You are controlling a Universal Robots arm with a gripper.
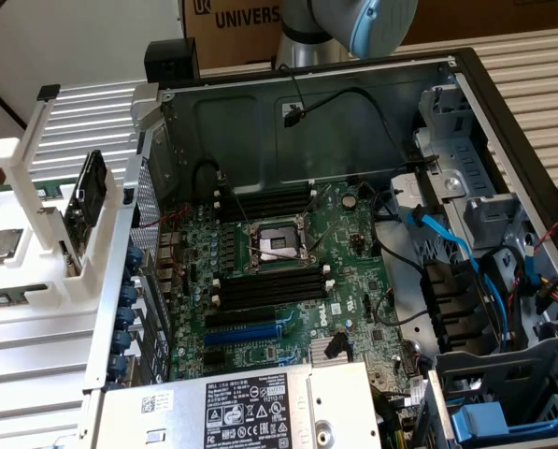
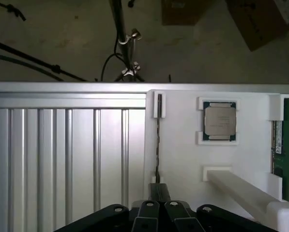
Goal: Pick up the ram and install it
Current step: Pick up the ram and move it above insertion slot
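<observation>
The ram (image 1: 88,189) stands on its long edge in a white rack (image 1: 37,217) outside the open computer case, at the exterior view's left. From the wrist view I see the ram (image 2: 158,140) edge-on as a thin dark line held between two white clips. My gripper (image 2: 159,203) is above it, in line with its near end. The fingers (image 2: 149,215) are pressed together, shut, with nothing between them. Black memory slots (image 1: 269,285) with white end clips lie on both sides of the processor socket (image 1: 274,245) on the motherboard.
A loose processor (image 2: 220,121) lies in a white frame beside the ram, and a green board (image 2: 279,145) sits farther along the rack. Beside these a white bar (image 2: 236,186) sticks up. The case holds cables, a drive cage (image 1: 465,196) and a power supply (image 1: 250,412).
</observation>
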